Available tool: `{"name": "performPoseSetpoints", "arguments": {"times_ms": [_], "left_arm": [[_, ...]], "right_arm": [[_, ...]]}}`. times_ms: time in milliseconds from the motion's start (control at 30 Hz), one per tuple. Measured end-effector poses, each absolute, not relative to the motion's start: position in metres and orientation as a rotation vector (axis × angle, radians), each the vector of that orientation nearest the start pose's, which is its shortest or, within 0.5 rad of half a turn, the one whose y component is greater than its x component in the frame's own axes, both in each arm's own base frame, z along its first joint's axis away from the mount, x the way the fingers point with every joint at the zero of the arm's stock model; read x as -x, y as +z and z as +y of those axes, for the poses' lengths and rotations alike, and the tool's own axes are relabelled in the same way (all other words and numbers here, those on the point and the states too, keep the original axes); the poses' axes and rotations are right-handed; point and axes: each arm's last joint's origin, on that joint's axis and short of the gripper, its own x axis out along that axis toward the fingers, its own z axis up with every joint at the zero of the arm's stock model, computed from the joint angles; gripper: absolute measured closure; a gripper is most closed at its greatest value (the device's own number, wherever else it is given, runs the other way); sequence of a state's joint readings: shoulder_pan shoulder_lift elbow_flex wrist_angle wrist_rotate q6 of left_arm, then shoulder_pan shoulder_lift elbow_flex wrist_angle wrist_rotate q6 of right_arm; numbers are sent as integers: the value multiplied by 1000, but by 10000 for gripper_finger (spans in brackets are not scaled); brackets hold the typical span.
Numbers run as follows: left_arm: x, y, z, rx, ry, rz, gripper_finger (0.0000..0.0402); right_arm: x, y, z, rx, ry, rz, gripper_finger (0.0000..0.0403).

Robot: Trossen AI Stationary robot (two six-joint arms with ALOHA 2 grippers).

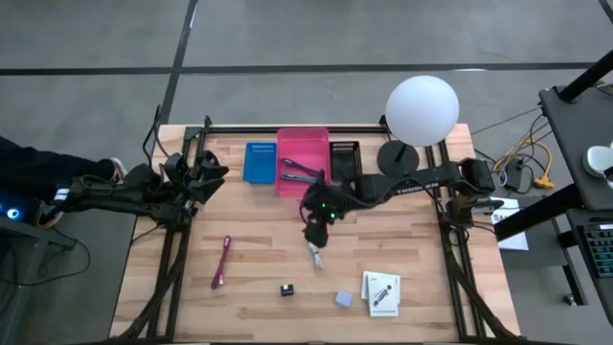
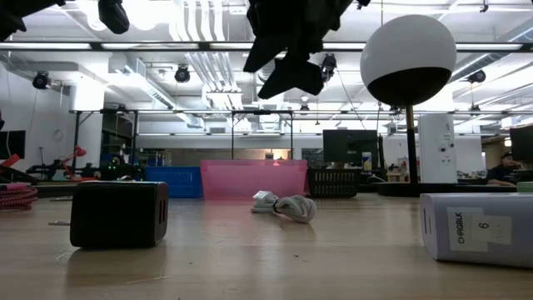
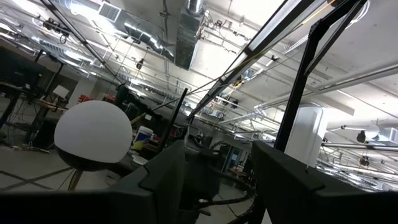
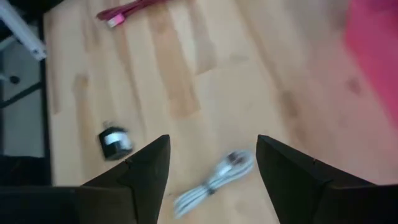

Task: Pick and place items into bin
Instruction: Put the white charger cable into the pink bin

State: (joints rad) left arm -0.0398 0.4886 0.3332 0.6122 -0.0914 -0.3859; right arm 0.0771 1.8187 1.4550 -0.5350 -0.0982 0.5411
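My right gripper (image 1: pixel 314 235) hangs open above mid-table, slanting down, with nothing between its fingers (image 4: pixel 211 146). Just below and near it a small whitish bundled cable (image 1: pixel 316 255) (image 4: pixel 214 180) lies flat on the wood. The black cube (image 1: pixel 286 288) (image 4: pixel 115 142), the grey-blue cube (image 1: pixel 343 299), the white card box (image 1: pixel 380 292) and the magenta strap (image 1: pixel 222 261) rest on the table farther off. The pink bin (image 1: pixel 303 161) stands at the far side with pens (image 1: pixel 299 172) inside. My left gripper (image 1: pixel 215 172) waits open at the far left, raised.
A blue bin (image 1: pixel 259 161) and a black basket (image 1: pixel 345 158) flank the pink bin. The white globe lamp (image 1: pixel 421 110) stands on its dark base at the far right corner. Bare wood lies between the cable and the pink bin.
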Motion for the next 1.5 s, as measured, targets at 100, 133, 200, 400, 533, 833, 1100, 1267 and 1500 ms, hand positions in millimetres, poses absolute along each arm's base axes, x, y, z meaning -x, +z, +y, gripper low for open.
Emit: {"name": "performPoseSetpoints", "arguments": {"times_ms": [100, 133, 200, 400, 533, 833, 1100, 1267, 1500], "left_arm": [[-127, 290, -2, 409, -36, -450, 230], [-128, 290, -2, 409, -35, -446, 230], [-129, 289, -2, 409, -34, -438, 230], [-132, 287, -3, 408, -31, -426, 230], [-133, 287, -3, 409, -30, -422, 230], [-133, 287, -3, 409, -30, -421, 230], [-133, 287, -3, 408, -30, -420, 230], [-133, 287, -3, 408, -30, -420, 230], [-133, 287, -3, 408, -30, -420, 230]], "right_arm": [[-394, 247, 41, -544, -167, 925, 179], [-393, 245, 43, -553, -203, 929, 179], [-395, 237, 46, -577, -255, 937, 179], [-401, 213, 56, -689, -328, 996, 179], [-402, 197, 59, -738, -378, 1054, 179], [-407, 165, 74, -820, -368, 1164, 179], [-408, 147, 84, -798, -365, 1211, 179], [-410, 137, 85, -792, -376, 1230, 179], [-409, 136, 85, -764, -358, 1240, 204]]}}
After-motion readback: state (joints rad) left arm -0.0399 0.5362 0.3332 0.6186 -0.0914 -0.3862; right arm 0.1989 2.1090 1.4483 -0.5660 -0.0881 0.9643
